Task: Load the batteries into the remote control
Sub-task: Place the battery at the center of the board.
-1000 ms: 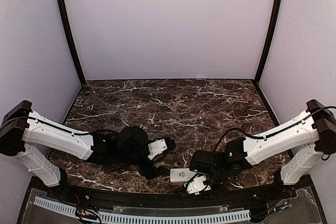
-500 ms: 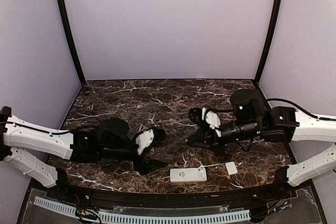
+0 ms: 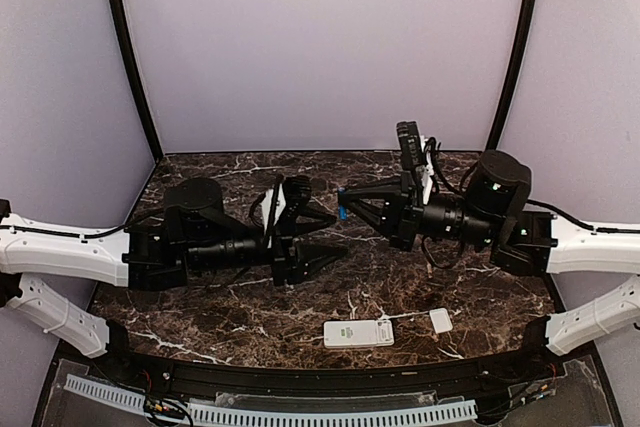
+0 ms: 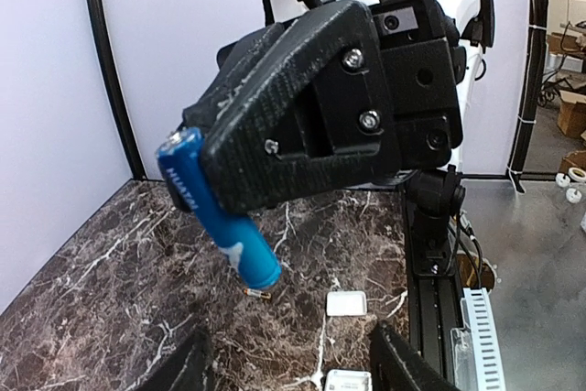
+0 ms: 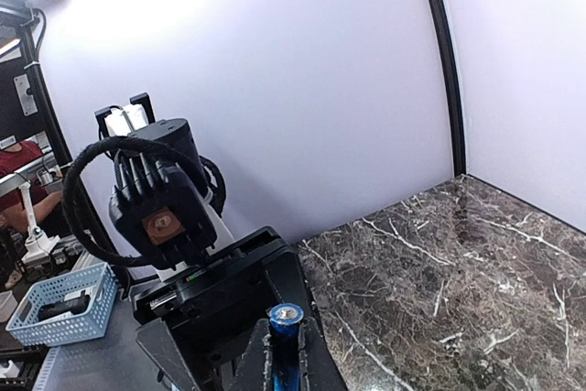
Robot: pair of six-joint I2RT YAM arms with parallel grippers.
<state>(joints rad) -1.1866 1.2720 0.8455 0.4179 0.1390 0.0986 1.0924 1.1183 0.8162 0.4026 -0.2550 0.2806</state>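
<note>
My right gripper is raised over the middle of the table and shut on a blue battery. In the right wrist view the battery stands upright between my right gripper. My left gripper faces it from the left, open and empty. The left wrist view shows the right fingers clamping the battery in the air above my left gripper. The white remote control lies near the front edge, green label up. A second small battery lies on the marble.
A small white cover piece lies to the right of the remote, also seen as the cover piece beyond the remote. Black posts and white walls close in the dark marble table.
Both arms have lifted off the table. The right gripper has left the remote and carried the battery up to the middle. The left gripper has risen to face it.
</note>
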